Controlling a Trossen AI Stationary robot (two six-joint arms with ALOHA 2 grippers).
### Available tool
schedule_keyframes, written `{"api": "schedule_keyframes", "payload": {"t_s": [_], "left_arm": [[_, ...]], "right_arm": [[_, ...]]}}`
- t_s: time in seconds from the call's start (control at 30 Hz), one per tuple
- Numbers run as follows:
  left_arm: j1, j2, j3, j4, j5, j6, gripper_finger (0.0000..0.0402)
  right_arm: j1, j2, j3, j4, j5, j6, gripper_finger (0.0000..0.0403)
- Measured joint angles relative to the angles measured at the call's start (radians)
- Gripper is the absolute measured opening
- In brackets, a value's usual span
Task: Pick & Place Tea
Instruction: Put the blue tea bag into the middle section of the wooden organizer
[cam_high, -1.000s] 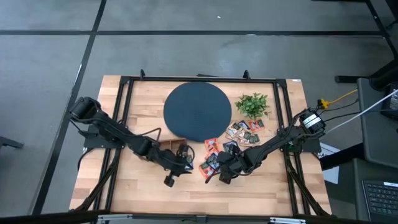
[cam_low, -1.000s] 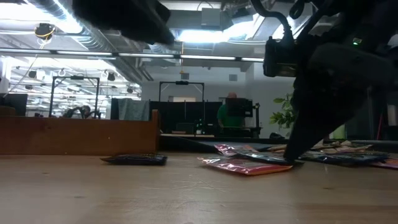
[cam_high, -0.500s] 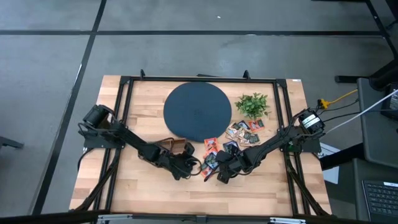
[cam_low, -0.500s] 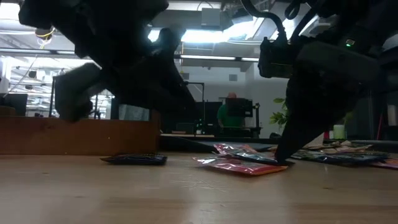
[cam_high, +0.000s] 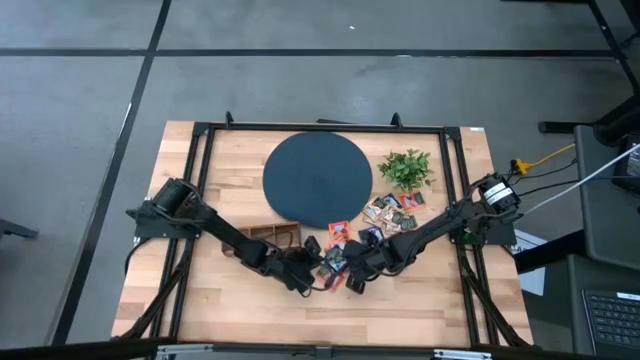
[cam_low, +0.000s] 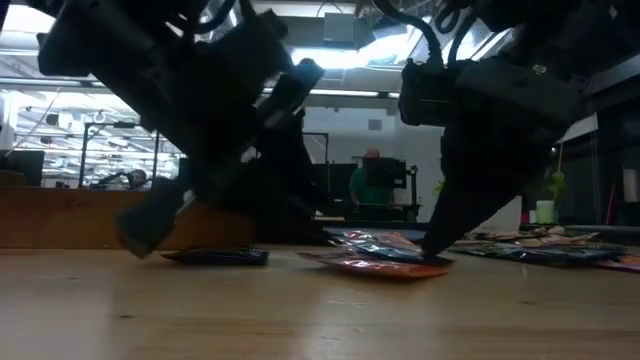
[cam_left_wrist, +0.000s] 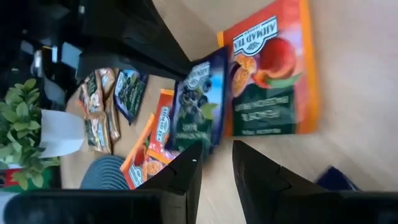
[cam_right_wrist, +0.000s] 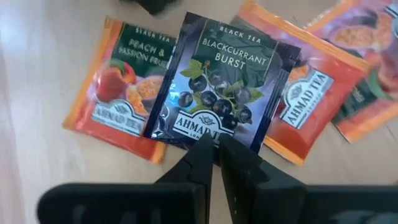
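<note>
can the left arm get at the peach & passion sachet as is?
Probably yes. The left claw faces the orange peach sachet across bare wood, though the blackcurrant sachet overlaps one edge and the right claw sits there.

Right gripper (cam_right_wrist: 216, 144) fingers nearly together at the dark blackcurrant sachet (cam_right_wrist: 217, 87), which overlaps the peach sachet (cam_right_wrist: 118, 87) at 9 o'clock.

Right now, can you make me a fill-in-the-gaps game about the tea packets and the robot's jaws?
1. The dark blue packet says Blackcurrant ____ on it.
2. The orange packet under its edge says ____ and passion fruit.
3. The right gripper has its jaws nearly shut, pointing at the ____ blue packet.
4. The little green plant stands beside the big round dark ____.

Missing words: Burst; peach; dark; disc
</note>
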Motion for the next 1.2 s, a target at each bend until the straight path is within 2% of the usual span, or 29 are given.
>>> {"api": "schedule_keyframes", "payload": {"t_s": [0.2, 0.47, 0.67, 0.8, 0.9, 1.07, 1.2], "left_arm": [[0.003, 0.04, 0.036, 0.005, -0.054, 0.045, 0.0086], [0.034, 0.041, 0.04, -0.026, 0.022, 0.036, 0.0086], [0.009, 0.025, 0.037, -0.088, -0.003, 0.044, 0.0086], [-0.009, 0.006, 0.034, -0.146, 0.021, 0.021, 0.0086], [-0.009, 0.005, 0.034, -0.159, 0.031, 0.011, 0.0086], [0.007, 0.008, 0.034, -0.15, -0.011, 0.008, 0.0086], [0.019, 0.008, 0.034, -0.149, 0.01, 0.005, 0.0086]], "right_arm": [[-0.006, 0.0, 0.0, 0.022, -0.017, -0.022, 0.0035], [-0.006, 0.0, 0.0, 0.028, -0.017, -0.026, 0.0035], [-0.006, 0.0, 0.0, 0.018, -0.015, -0.026, 0.0035], [-0.008, 0.007, 0.002, 0.018, -0.014, -0.026, 0.0035], [-0.01, 0.024, 0.003, 0.05, -0.014, -0.028, 0.0035], [-0.011, 0.044, 0.005, 0.096, -0.023, -0.031, 0.0035], [-0.011, 0.046, 0.005, 0.104, -0.027, -0.041, 0.0035]]}}
